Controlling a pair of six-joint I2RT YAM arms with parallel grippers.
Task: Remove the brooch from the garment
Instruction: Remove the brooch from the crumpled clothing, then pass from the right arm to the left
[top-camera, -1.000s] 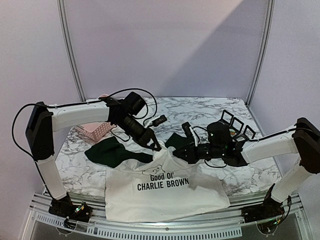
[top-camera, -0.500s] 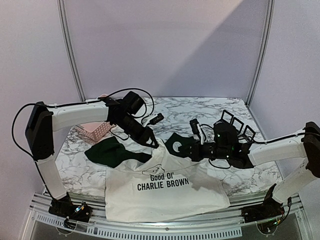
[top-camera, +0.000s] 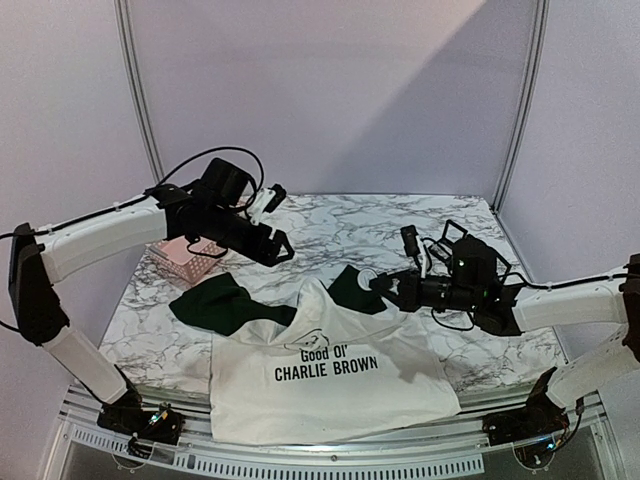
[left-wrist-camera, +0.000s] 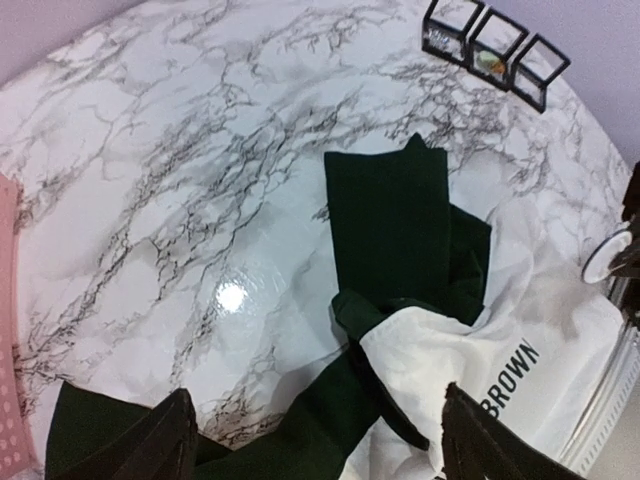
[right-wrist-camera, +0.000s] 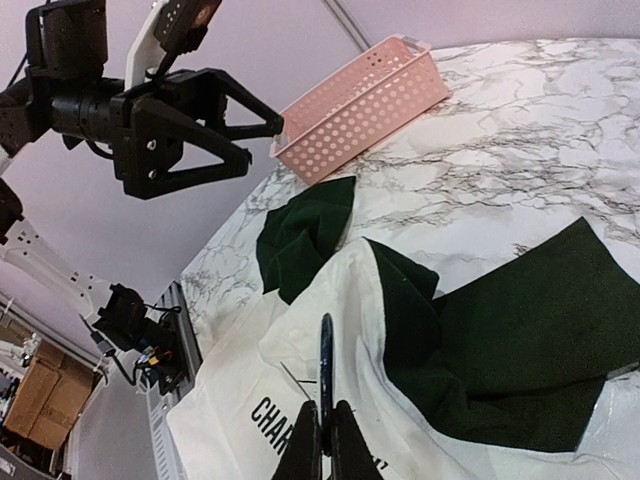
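With right gripper (right-wrist-camera: 326, 415) clamped on brooch (right-wrist-camera: 326, 362) and left gripper (right-wrist-camera: 266, 144) apart, lift slowly, straight off garment (top-camera: 330, 390).

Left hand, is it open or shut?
Open. The left hand hangs in the air, its jaws wide apart with nothing between them.

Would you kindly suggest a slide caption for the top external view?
Right gripper shut on the round brooch over the T-shirt; left gripper hovers open by the pink basket.
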